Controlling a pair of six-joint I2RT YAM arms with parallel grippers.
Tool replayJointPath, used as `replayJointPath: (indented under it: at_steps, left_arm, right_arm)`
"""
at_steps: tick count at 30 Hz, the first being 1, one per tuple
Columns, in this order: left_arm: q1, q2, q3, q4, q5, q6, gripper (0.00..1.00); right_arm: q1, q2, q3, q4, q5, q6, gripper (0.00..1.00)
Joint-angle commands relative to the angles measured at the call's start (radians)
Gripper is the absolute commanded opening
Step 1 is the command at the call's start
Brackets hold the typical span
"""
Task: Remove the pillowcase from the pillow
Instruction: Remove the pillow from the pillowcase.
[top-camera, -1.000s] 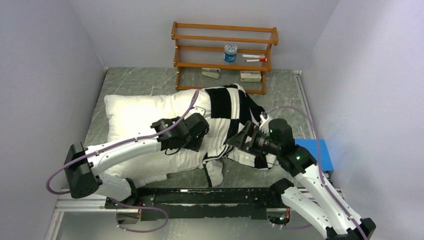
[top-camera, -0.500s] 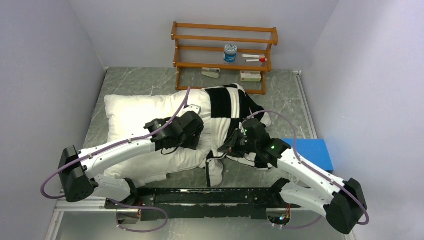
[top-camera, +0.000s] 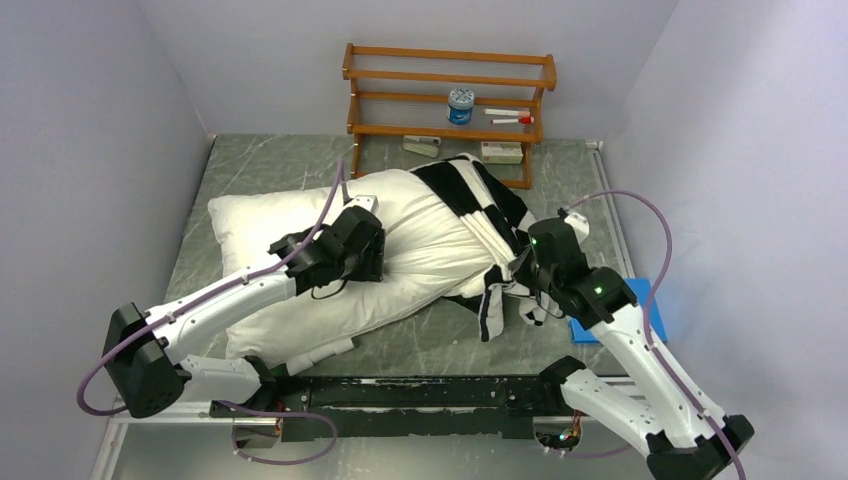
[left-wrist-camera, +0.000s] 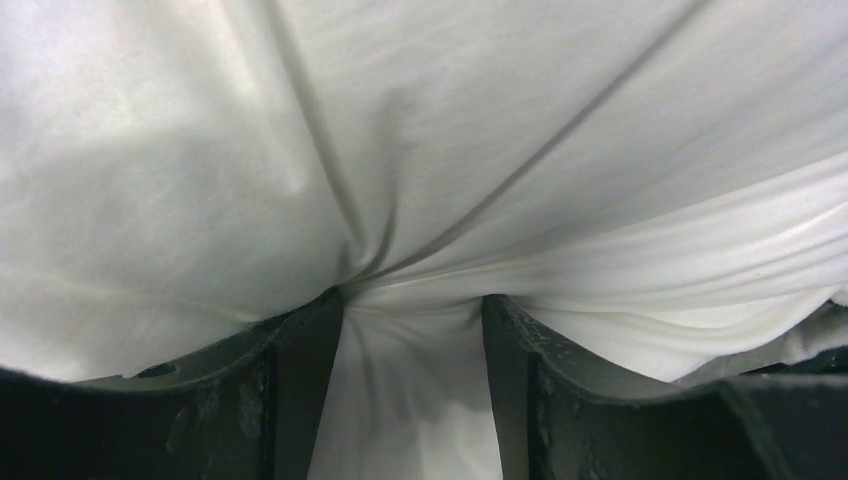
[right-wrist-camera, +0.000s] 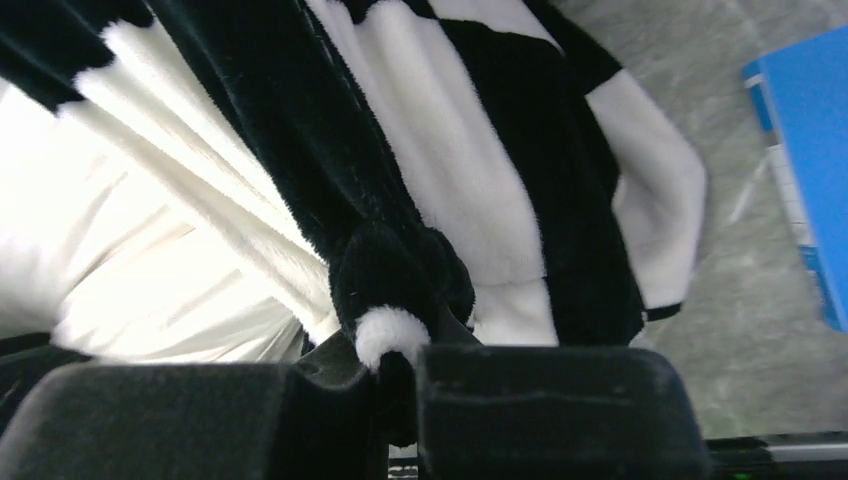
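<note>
From above, the pillow (top-camera: 270, 225) lies slantwise across the table (top-camera: 280, 165), one corner toward the left edge and the other end toward the far middle. The pillowcase (top-camera: 475, 190) is bunched over only that far right end, with a loose tail drooping toward the near edge. The left gripper (top-camera: 368, 262) presses down at mid-pillow, seemingly as an anchor, while the right gripper (top-camera: 535, 270) sits at the cover's lower right hem, placed to drag it toward the right edge. A wooden rack (top-camera: 448, 95) holding small items stands along the far edge just behind the covered end. A blue pad (top-camera: 645, 310) lies near the right edge, partly under the right arm, so both crowd the pulling path. In the left wrist view, the jaws are clamped on a fold of plain white pillow fabric, with creases fanning out from the pinch, which suggests the pillow is under tension. In the right wrist view, the jaws are together on a fuzzy black-and-white tuft of the cover. Its stripes stretch away over the white pillow, and the pad's corner shows at the right. The pillow's plump end inside the bunched cover looks like the main resistance.
</note>
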Motion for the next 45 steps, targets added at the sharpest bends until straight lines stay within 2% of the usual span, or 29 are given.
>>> replayJointPath:
  at_steps: [1, 3, 4, 5, 8, 10, 11, 14, 15, 17, 19, 26, 29, 32, 34, 37, 39, 41, 43, 45]
  left_arm:
    - [0.048, 0.049, -0.077, -0.246, -0.094, 0.031, 0.62]
    - [0.048, 0.034, -0.079, -0.245, -0.095, 0.030, 0.62]
    - [0.048, 0.026, -0.080, -0.242, -0.095, 0.031, 0.61]
    - [0.048, 0.020, -0.083, -0.239, -0.089, 0.035, 0.61]
    - [0.048, 0.001, -0.099, -0.207, -0.040, 0.062, 0.61]
    - [0.048, -0.017, -0.118, -0.176, -0.002, 0.074, 0.60]
    - [0.048, -0.028, -0.125, -0.172, 0.013, 0.076, 0.61]
    - [0.048, -0.073, -0.137, -0.163, 0.039, 0.082, 0.61]
    - [0.048, -0.091, -0.140, -0.155, 0.049, 0.086, 0.62]
    - [0.048, -0.123, -0.146, -0.138, 0.077, 0.089, 0.62]
    - [0.048, -0.142, -0.145, -0.124, 0.098, 0.086, 0.62]
    - [0.048, -0.168, -0.148, -0.097, 0.174, 0.067, 0.62]
    - [0.048, -0.194, -0.153, -0.088, 0.194, 0.054, 0.63]
    - [0.048, -0.224, -0.131, -0.086, 0.204, 0.050, 0.67]
    - [0.048, -0.253, -0.102, -0.051, 0.223, 0.041, 0.73]
    - [0.048, -0.297, -0.046, 0.039, 0.254, 0.028, 0.92]
    - [0.048, -0.303, -0.015, 0.098, 0.263, 0.032, 0.95]
    - [0.048, -0.274, 0.003, 0.128, 0.262, 0.048, 0.97]
    - [0.048, -0.200, 0.035, 0.078, 0.217, 0.042, 0.96]
    - [0.048, -0.131, 0.051, 0.001, 0.156, 0.018, 0.96]
  right_arm:
    - [-0.060, -0.006, 0.118, -0.080, 0.488, -0.109, 0.00]
    - [-0.065, -0.001, 0.127, -0.064, 0.450, -0.124, 0.00]
    - [-0.075, 0.009, 0.128, -0.035, 0.377, -0.172, 0.01]
    - [-0.095, 0.034, 0.129, 0.007, 0.255, -0.251, 0.03]
    - [-0.151, 0.148, 0.116, 0.097, -0.265, -0.432, 0.10]
    - [-0.153, 0.184, 0.094, 0.127, -0.505, -0.451, 0.24]
    - [-0.151, 0.179, 0.083, 0.133, -0.563, -0.456, 0.36]
    - [-0.152, 0.122, 0.131, 0.102, -0.431, -0.422, 0.73]
    - [-0.152, 0.095, 0.153, 0.098, -0.371, -0.419, 0.80]
    - [-0.152, 0.085, 0.199, 0.114, -0.317, -0.423, 0.87]
    - [-0.152, 0.127, 0.237, 0.133, -0.291, -0.423, 0.88]
    - [-0.161, 0.454, 0.274, 0.209, -0.289, -0.411, 0.88]
    - [-0.171, 0.528, 0.233, 0.298, -0.447, -0.409, 0.72]
    - [-0.152, 0.563, 0.171, 0.357, -0.702, -0.398, 0.55]
    - [-0.080, 0.525, 0.075, 0.466, -0.796, -0.332, 0.53]
    - [0.121, 0.464, -0.034, 0.608, -0.755, -0.193, 0.52]
    - [0.233, 0.451, -0.079, 0.686, -0.690, -0.065, 0.52]
    - [0.297, 0.456, -0.105, 0.761, -0.692, -0.013, 0.53]
    - [0.317, 0.461, -0.082, 0.733, -0.668, -0.021, 0.55]
    - [0.320, 0.443, -0.014, 0.619, -0.596, -0.093, 0.58]
